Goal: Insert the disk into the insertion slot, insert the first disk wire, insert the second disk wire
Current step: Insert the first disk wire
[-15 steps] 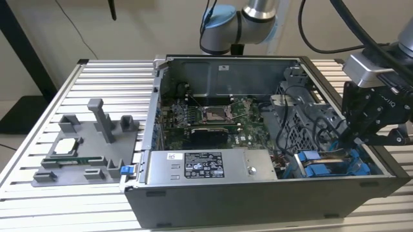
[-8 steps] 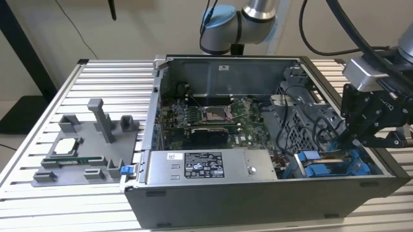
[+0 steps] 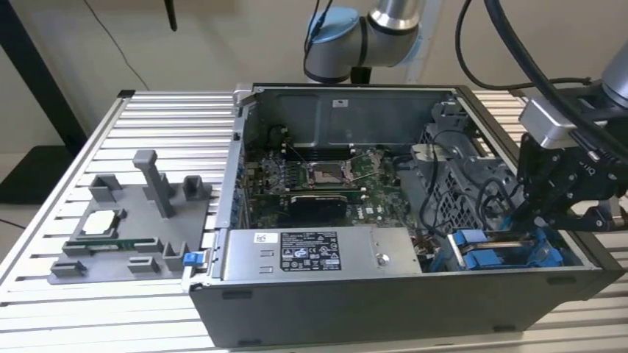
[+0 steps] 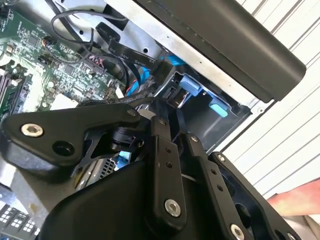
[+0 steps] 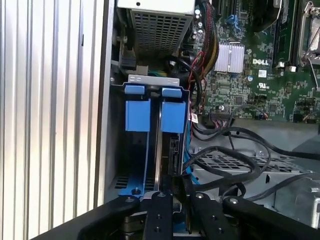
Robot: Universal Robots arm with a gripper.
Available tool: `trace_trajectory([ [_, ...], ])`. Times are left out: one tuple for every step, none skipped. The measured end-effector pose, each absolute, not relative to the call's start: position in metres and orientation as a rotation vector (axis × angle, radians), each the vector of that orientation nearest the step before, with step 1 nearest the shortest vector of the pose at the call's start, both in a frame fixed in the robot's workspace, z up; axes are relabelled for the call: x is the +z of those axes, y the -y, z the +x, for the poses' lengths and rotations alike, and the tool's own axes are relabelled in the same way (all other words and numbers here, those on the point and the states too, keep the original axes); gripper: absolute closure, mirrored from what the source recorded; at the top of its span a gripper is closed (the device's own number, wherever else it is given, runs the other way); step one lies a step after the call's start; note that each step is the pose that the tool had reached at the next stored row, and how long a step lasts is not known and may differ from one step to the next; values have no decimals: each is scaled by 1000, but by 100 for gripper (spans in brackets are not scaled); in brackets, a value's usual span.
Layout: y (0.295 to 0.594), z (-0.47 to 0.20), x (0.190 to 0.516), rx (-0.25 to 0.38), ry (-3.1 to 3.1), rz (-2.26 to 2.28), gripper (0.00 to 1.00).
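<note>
The disk (image 5: 173, 117) sits in the insertion slot (image 5: 152, 79) of the grey drive cage, its blue carrier beside an empty bay with a blue latch (image 5: 137, 115). In the exterior view the disk (image 3: 471, 239) lies at the case's right end, with my gripper (image 3: 537, 220) just above the cage. In both wrist views my gripper (image 5: 177, 195) (image 4: 172, 122) is shut on a black disk wire (image 5: 178, 184); its connector (image 4: 175, 94) sits at the disk's dark rear edge. A blue wire (image 5: 186, 161) runs alongside the disk. Whether either wire is seated in the disk is hidden.
The silver power-supply box (image 3: 314, 254) lies next to the cage. Black cable loops (image 5: 240, 160) hang over a perforated metal plate beside the gripper. The motherboard (image 3: 324, 176) fills the case's middle. A grey fixture (image 3: 128, 228) with parts stands on the slatted table at the exterior view's left.
</note>
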State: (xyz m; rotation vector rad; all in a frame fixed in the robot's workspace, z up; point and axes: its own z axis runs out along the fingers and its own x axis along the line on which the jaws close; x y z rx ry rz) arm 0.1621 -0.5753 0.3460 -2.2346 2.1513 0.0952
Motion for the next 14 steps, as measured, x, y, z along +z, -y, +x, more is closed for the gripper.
trace_trajectory([
  [575, 162, 345, 96, -2153, -2232, 100],
  [575, 162, 344, 97, -2157, -2228, 100],
  [575, 162, 343, 97, -2160, -2224, 100],
  [575, 162, 343, 97, -2163, -2221, 100],
  [575, 162, 342, 98, -2165, -2218, 100],
  [575, 162, 342, 99, -2168, -2214, 100],
  [575, 162, 341, 100, -2170, -2211, 100],
  [575, 162, 341, 100, -2173, -2207, 100],
  [575, 162, 341, 101, -2177, -2202, 100],
  [575, 162, 340, 102, -2180, -2197, 100],
  [575, 162, 340, 103, -2183, -2193, 100],
  [575, 162, 340, 104, -2186, -2189, 100],
  [575, 162, 339, 104, -2189, -2186, 100],
  [575, 162, 339, 104, -2193, -2181, 100],
])
